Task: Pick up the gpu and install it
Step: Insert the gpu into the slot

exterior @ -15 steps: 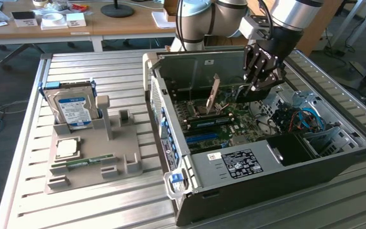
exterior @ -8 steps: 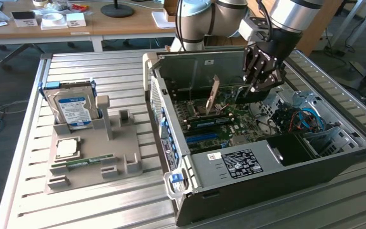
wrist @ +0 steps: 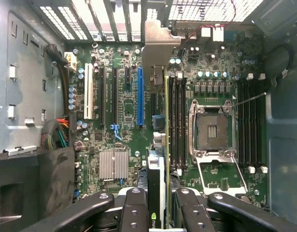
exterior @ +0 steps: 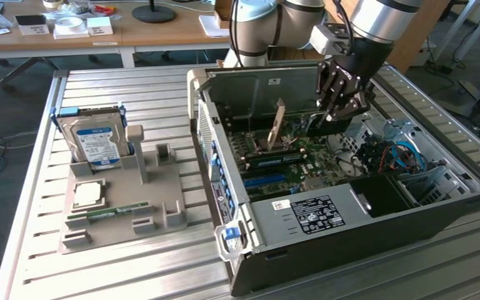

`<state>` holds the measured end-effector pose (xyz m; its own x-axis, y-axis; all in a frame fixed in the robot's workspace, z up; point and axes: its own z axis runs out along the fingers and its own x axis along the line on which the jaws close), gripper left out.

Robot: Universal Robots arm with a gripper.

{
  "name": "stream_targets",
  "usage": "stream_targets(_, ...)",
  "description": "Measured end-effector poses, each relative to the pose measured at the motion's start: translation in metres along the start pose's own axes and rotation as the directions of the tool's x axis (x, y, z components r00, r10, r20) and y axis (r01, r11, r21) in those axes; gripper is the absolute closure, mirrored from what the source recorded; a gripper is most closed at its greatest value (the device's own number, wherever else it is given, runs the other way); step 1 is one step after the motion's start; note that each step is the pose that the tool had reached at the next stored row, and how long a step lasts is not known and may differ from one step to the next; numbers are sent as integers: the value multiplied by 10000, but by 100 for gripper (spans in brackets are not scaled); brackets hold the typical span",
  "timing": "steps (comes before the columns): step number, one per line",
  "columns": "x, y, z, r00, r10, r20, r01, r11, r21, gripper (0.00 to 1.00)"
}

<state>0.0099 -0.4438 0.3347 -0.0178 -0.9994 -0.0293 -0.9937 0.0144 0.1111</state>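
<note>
Taking the exterior view as a clock face: at nine o'clock, a grey holder (exterior: 160, 187) rests on a slatted metal table (exterior: 32, 250). At the holder's eleven o'clock a hard drive (exterior: 95, 142) with a blue-and-white label stands upright. Toward its seven o'clock a square processor (exterior: 88, 194) lies flat, with a narrow green memory stick (exterior: 110, 211) just beside it.

From the centre out to four o'clock sits an open computer case (exterior: 374, 250), its motherboard (exterior: 307, 169) exposed. At one o'clock my gripper (exterior: 340, 109) reaches down into the case. My fingers are closed on the gpu (exterior: 279, 125), a thin brownish card held on edge above the board and leaning slightly. At three o'clock, blue cables (exterior: 407, 153) loop inside the case.

In the wrist view, my gripper (wrist: 158, 208) has fingers (wrist: 134, 205) on both sides of the gpu (wrist: 157, 193), seen edge-on. Its silver bracket (wrist: 160, 46) is at the far end. The card lies over the motherboard (wrist: 124, 104), between a long blue slot (wrist: 139, 96) and the black memory slots (wrist: 177, 121). I cannot tell whether its lower edge touches a slot.
</note>
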Motion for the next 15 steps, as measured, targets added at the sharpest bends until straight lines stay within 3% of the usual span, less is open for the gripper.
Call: stream_targets(15,1,62,10,10000,0,0,0,10000,0,73)
